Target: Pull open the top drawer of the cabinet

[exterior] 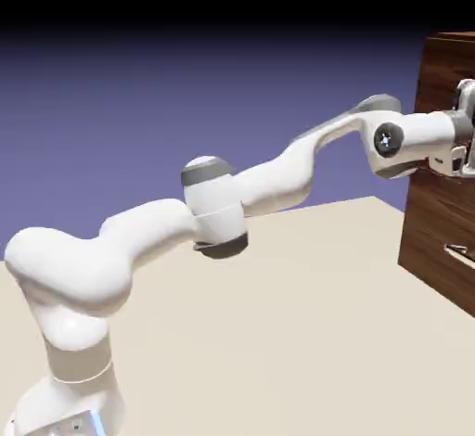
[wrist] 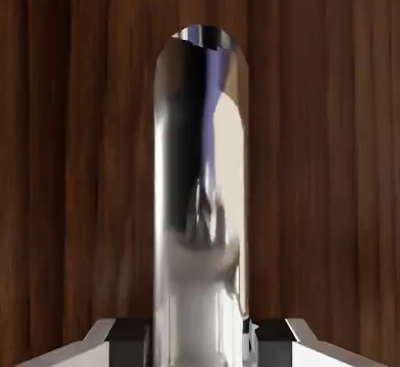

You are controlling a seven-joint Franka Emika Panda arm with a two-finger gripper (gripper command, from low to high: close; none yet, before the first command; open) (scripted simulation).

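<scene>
One polished, rounded silver metal bar handle (wrist: 199,201) stands out against the dark brown wood-grain top drawer (wrist: 320,162). The white end effector (wrist: 201,343) grasps it.

Jaws cut off, exterior view's right

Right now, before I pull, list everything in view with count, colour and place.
Cabinet: one, dark brown wood grain, at the exterior view's right edge.
Upper handle: one, shiny silver, between the tool's fingertips.
Lower handle: one, silver, on the cabinet front below the tool.
Table: one, pale beige, under arm and cabinet.
Backdrop: one, blue-violet darkening to black, behind everything.
Arm: one, white with grey joints, reaching right.
Tool: one, white with dark fingertips, closed on the upper handle.
</scene>
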